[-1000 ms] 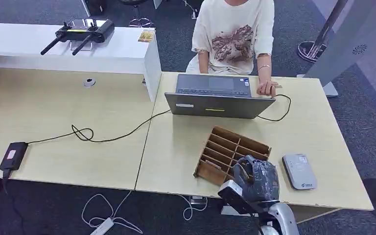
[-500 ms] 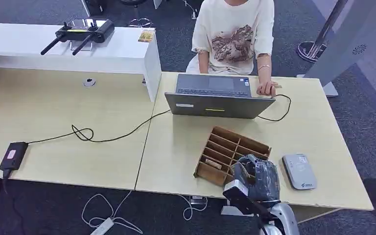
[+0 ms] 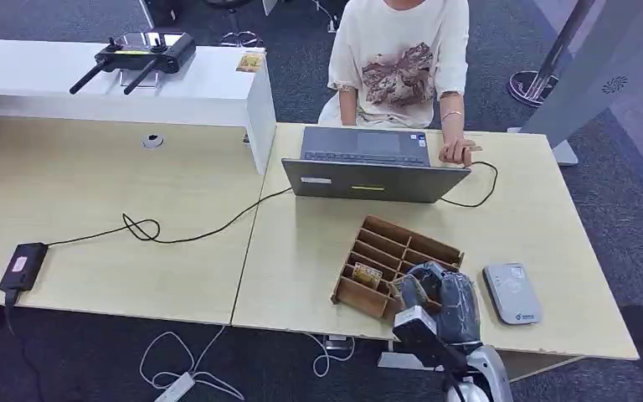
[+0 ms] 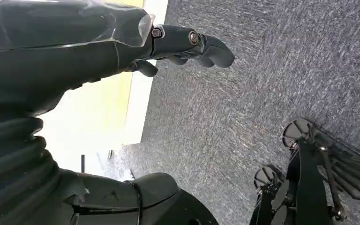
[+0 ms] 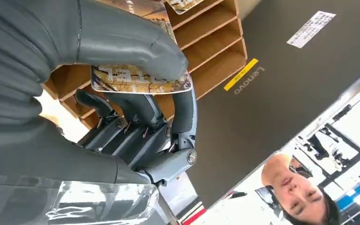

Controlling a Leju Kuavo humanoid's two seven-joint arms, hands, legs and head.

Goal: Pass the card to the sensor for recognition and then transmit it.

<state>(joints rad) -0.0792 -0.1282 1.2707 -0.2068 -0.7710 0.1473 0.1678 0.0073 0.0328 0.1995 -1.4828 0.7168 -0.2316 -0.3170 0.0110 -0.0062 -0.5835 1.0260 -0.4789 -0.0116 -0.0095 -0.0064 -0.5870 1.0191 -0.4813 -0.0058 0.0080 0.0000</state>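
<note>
Wooden desk, right robot hand pinching card, slotted rack

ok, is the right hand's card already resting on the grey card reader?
No: in the right wrist view the right hand pinches the patterned card over the wooden slotted card rack, away from the grey card reader.

"Lenovo" – on dark laptop lid; white sticker there – print too small.

Bench surroundings, non-task items

An open laptop stood on the bench before a seated person; a black cable ran to a power adapter. A controller lay on the white counter.
</note>
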